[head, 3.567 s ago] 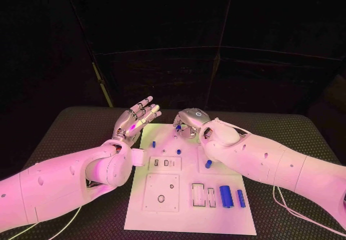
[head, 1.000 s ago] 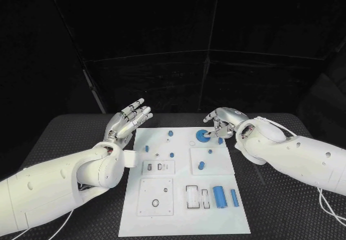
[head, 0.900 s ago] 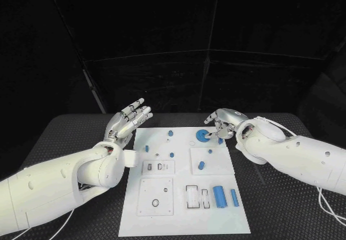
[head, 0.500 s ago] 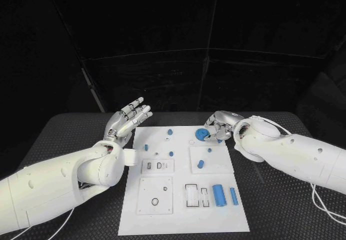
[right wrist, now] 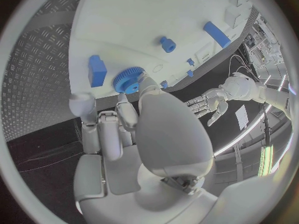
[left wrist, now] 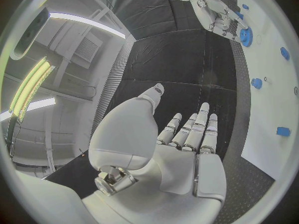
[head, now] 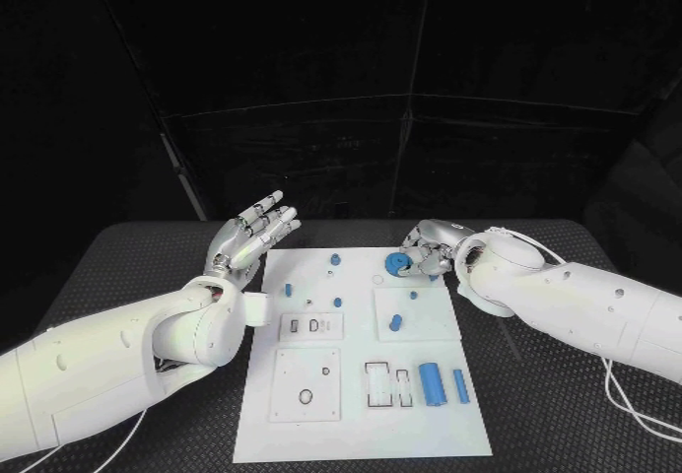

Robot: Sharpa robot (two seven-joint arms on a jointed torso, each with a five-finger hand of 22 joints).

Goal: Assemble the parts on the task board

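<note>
- Black desk (head: 142,266) carries the white task board (head: 363,394).
- Right hand (head: 431,248), fingers closing on the blue gear (head: 398,263) at the board's far edge; seating it looks next.
- Left hand (head: 253,235) hovers, fingers spread, empty.

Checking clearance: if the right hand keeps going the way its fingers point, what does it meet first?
Most likely the blue gear on the white board: the right hand has its fingertips right at the gear's edge. Whether they already touch is unclear.
</note>
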